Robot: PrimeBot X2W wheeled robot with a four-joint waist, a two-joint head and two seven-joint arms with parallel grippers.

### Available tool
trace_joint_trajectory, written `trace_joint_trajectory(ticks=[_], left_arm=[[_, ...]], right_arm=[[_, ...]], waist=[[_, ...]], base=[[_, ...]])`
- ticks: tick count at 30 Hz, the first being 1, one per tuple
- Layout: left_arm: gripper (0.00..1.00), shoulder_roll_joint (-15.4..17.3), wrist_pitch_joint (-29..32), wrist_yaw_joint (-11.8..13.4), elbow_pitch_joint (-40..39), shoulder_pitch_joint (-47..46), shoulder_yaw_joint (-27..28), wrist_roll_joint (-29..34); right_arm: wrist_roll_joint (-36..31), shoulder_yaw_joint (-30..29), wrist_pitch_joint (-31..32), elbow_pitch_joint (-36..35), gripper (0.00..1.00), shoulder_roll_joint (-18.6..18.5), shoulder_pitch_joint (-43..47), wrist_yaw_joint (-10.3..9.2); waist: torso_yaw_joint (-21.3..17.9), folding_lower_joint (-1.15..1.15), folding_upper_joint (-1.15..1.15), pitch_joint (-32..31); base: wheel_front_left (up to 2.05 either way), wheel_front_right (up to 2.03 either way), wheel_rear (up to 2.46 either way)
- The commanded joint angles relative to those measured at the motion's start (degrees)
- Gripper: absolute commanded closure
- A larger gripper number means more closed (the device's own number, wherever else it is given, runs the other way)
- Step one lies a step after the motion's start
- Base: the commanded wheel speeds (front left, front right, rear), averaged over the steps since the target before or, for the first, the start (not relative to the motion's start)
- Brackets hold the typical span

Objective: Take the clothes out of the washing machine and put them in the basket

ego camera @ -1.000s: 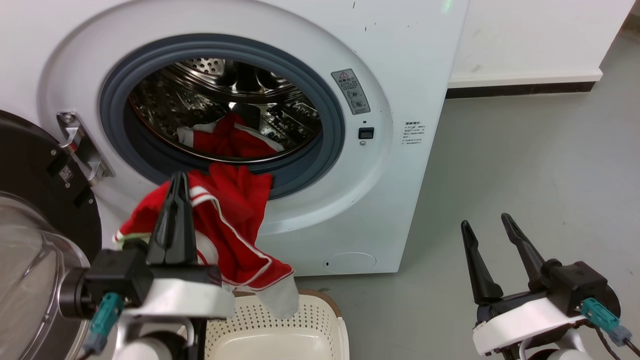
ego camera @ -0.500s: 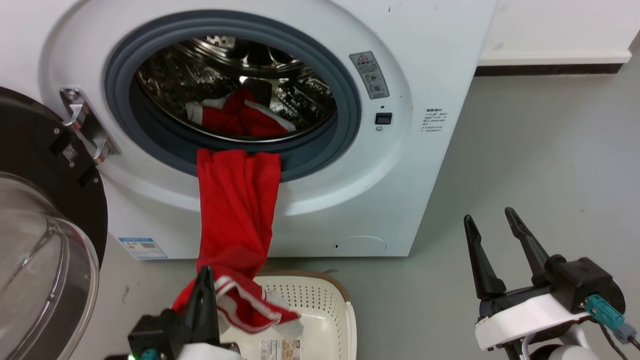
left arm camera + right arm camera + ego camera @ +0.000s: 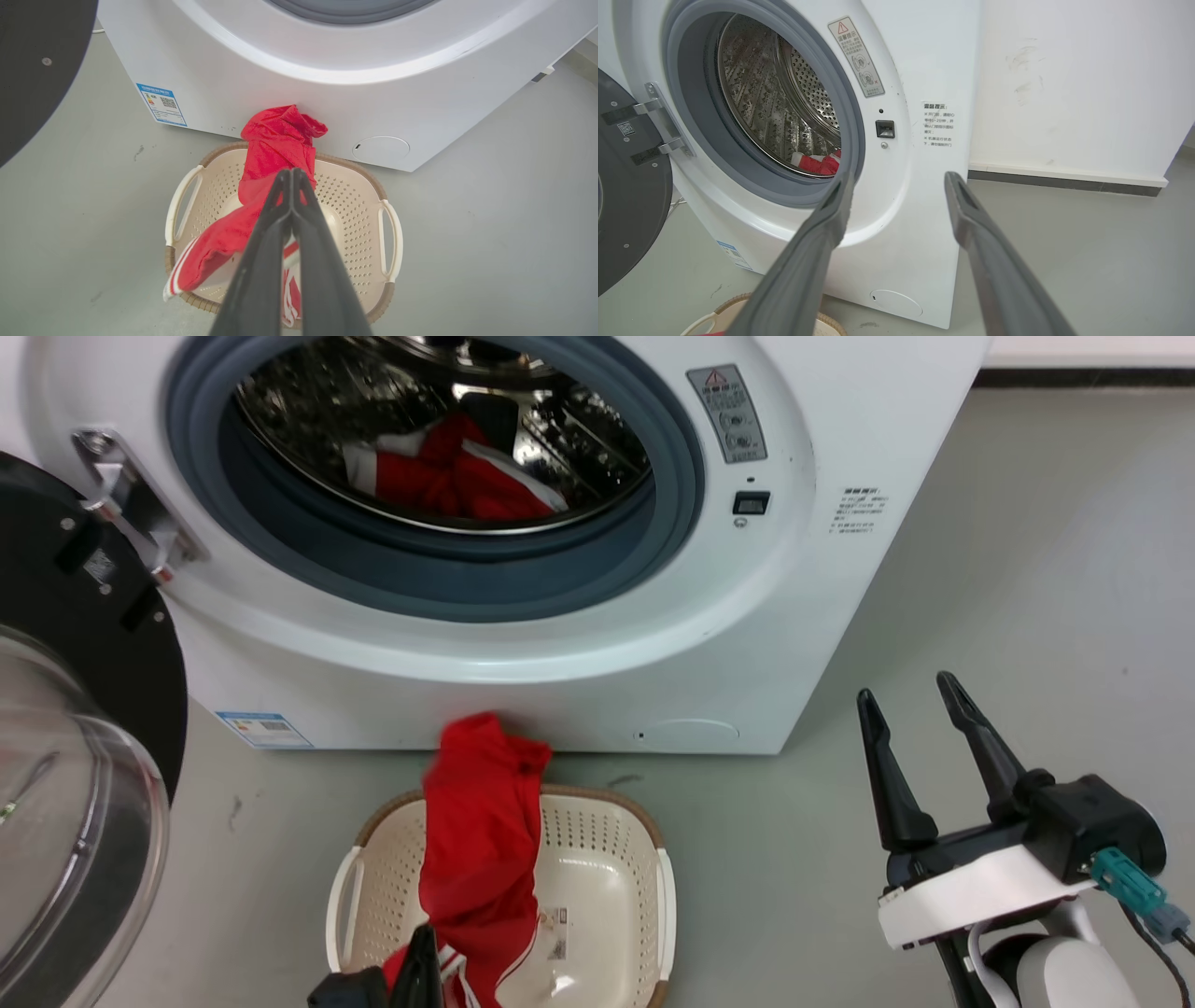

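In the head view, the washing machine (image 3: 840,616) stood with its black-framed glass door (image 3: 84,709) swung wide on the left. A heap of red clothes (image 3: 448,485) with white trim lay at the bottom of the steel drum (image 3: 579,420). On the floor (image 3: 1027,569) just in front of the machine sat the basket (image 3: 607,859). A long red garment (image 3: 481,840) ran across it from the near side up over the brown far rim, its top end bunched against the machine's lower panel. The left gripper (image 3: 427,938) showed at the bottom edge, fingers together in the garment's near end. The right gripper (image 3: 904,688) hung over bare floor well to the right of the basket, its fingers spread in a V with nothing between them

In the left wrist view, the two dark fingers were pressed together at the tips, with a gap between them lower down, clamped on the red garment, which came out on either side of them. A white-striped end drooped over the basket's near left rim. The rest lay inside the basket and over the far rim

In the right wrist view, the fingers stood wide apart and bare, pointing at the machine's front. The red clothes showed low in the drum, past the grey rubber seal (image 3: 850,112), and a bit of the basket's rim showed at the bottom edge
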Motion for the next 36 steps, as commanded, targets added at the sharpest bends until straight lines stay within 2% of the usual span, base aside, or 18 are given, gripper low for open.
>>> trace_joint_trajectory(ticks=[1, 8, 13, 18, 26, 34, 35, 36], left_arm=[[1.00, -0.2, -0.8, -0.3, 2.5, -1.4, -0.5, -1.0], [1.00, -0.4, -3.2, -1.3, 17.9, -8.4, -1.7, -5.7], [1.00, -0.4, -4.4, -1.6, 28.8, -17.3, -0.8, -9.1], [1.00, -0.2, -4.9, -2.3, 37.6, -27.7, 1.5, -9.7], [1.00, 1.6, -4.9, -2.6, 44.6, -38.5, 5.9, -8.4], [1.00, 2.4, -4.9, -2.4, 49.7, -42.5, 8.9, -8.0], [0.85, 2.4, -4.9, -2.4, 50.2, -42.9, 9.2, -8.0], [0.56, 2.4, -4.9, -2.4, 50.7, -43.2, 9.5, -7.8]], right_arm=[[-0.3, 0.1, -0.1, -0.2, 0.00, 0.0, -1.2, -0.02], [-0.4, 0.2, -0.7, -0.8, 0.00, 0.0, -4.0, -0.02], [-0.8, 0.9, -1.1, -1.3, 0.00, 0.0, -6.8, -0.02], [-1.3, 1.2, -1.7, -1.5, 0.00, 0.0, -9.6, -0.02], [-0.6, 1.9, -3.7, 0.2, 0.00, 0.0, -12.9, -0.03], [-0.2, 2.1, -5.4, 2.1, 0.00, 0.0, -14.7, -0.03], [-0.1, 2.1, -5.5, 2.4, 0.00, 0.0, -14.9, -0.02], [-0.1, 2.1, -5.7, 2.7, 0.00, 0.0, -15.0, -0.03]], waist=[[-0.7, -0.01, 0.00, 2.1], [-2.2, -0.01, 0.00, 9.5], [-3.2, -0.01, 0.00, 16.5], [-4.4, -0.01, 0.00, 23.5], [-7.4, -0.01, 0.00, 31.2], [-8.6, -0.01, 0.00, 33.0], [-8.6, -0.01, 0.00, 33.1], [-8.6, -0.01, 0.00, 33.0]], base=[[0.00, 0.00, 0.00], [0.00, 0.00, 0.00], [0.00, 0.00, 0.00], [0.00, 0.00, 0.00], [0.00, 0.00, 0.00], [0.00, 0.00, 0.00], [0.00, 0.00, 0.00], [0.00, 0.00, 0.00]])
